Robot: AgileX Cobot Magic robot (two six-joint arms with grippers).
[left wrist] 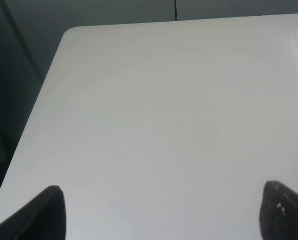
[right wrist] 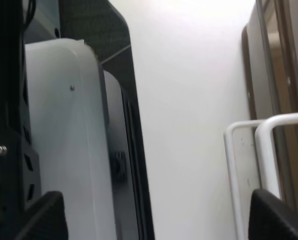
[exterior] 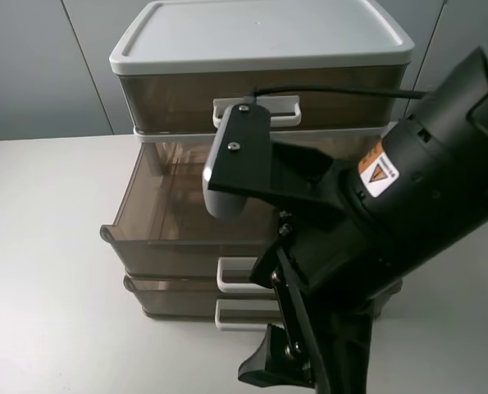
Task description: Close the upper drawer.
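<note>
Just beyond the right gripper, whose fingers stand wide apart and empty, the upper drawer juts from the cabinet, handle toward them. Its front runs crosswise, so the push likely goes straight back. The left gripper, likewise spread and empty, hangs over the table and seems farther off.

One cabinet sits on one tabletop. It holds three drawers: top drawer, middle drawer, bottom drawer. Three white handles show, one per drawer. One black arm is in view.
</note>
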